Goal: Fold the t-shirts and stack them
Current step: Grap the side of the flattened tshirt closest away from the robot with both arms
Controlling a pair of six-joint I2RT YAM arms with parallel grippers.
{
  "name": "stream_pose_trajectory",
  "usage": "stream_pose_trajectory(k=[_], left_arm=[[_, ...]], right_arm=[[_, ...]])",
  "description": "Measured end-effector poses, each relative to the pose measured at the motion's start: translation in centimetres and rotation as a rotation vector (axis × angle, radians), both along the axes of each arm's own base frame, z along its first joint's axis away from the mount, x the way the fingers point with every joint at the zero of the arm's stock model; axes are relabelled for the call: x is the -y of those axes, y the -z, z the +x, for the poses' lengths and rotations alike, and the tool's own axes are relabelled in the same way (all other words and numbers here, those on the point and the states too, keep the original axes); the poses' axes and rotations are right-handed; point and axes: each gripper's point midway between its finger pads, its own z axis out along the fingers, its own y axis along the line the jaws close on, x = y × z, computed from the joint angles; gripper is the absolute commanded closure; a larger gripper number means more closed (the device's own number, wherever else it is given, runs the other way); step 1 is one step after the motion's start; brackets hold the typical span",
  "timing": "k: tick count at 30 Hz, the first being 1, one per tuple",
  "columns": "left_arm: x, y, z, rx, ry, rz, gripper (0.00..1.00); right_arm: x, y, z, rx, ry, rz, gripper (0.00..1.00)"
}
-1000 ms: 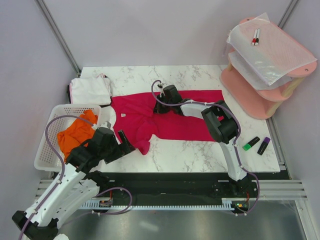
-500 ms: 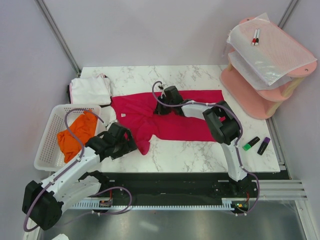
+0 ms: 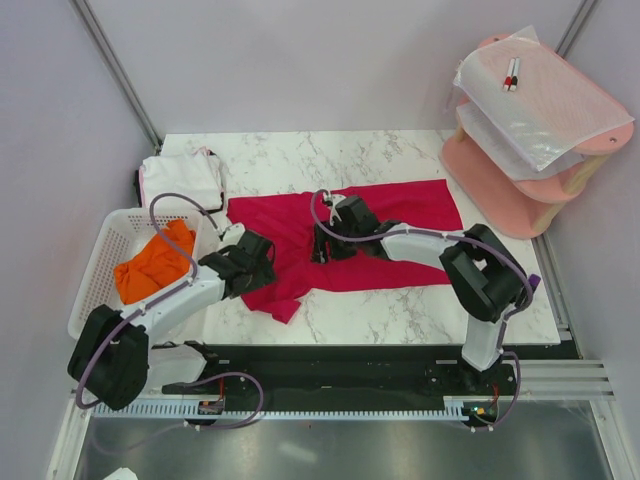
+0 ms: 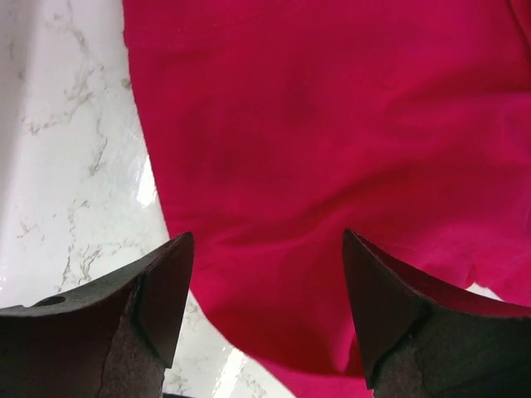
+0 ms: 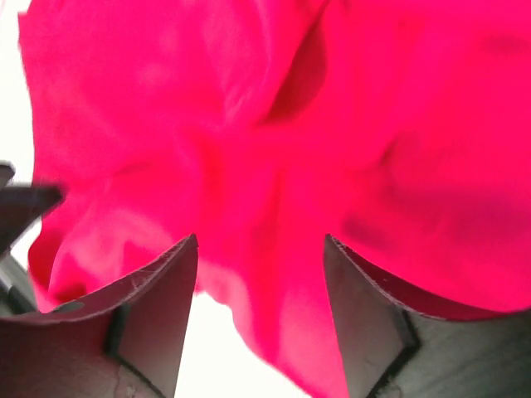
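T-shirts: three; crimson t-shirt [image 3: 410, 205] spread mid-table, white t-shirt [image 3: 180, 180] far-left, orange t-shirt [image 3: 150, 268] in basket [image 3: 93, 285].
Left gripper [image 4: 267, 249]: fingers apart, over crimson edge.
Right gripper [image 5: 259, 249]: fingers apart, over bunched crimson cloth.
Surroundings: pink shelf [image 3: 500, 170], right.

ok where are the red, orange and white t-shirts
red t-shirt [image 3: 415, 210]: top view, its flat right part
orange t-shirt [image 3: 148, 272]: top view, middle of the bundle
white t-shirt [image 3: 180, 182]: top view, middle of the cloth
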Motion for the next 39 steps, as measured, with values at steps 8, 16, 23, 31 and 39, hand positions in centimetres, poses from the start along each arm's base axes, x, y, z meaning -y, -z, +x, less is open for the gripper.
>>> stream_pose_trajectory(k=[8, 16, 23, 31, 39], left_arm=[[0.7, 0.1, 2.6, 0.018, 0.012, 0.036, 0.39], [-0.4, 1.4, 3.7, -0.019, -0.006, 0.086, 0.96], [-0.7, 1.3, 4.4, -0.018, -0.017, 0.094, 0.98], [-1.6, 2.8, 5.0, -0.063, -0.046, 0.119, 0.98], [-1.5, 2.8, 5.6, -0.058, -0.036, 0.123, 0.98]], right_arm=[[2.0, -2.6, -3.4, 0.042, 0.0, 0.012, 0.35], [0.3, -2.7, -6.6, 0.006, -0.067, 0.068, 0.61], [-3.4, -0.6, -12.4, -0.091, -0.198, 0.095, 0.56], [-5.3, 0.4, -14.9, -0.126, -0.249, 0.108, 0.52], [-5.4, 1.8, -14.6, -0.121, -0.226, 0.082, 0.52]])
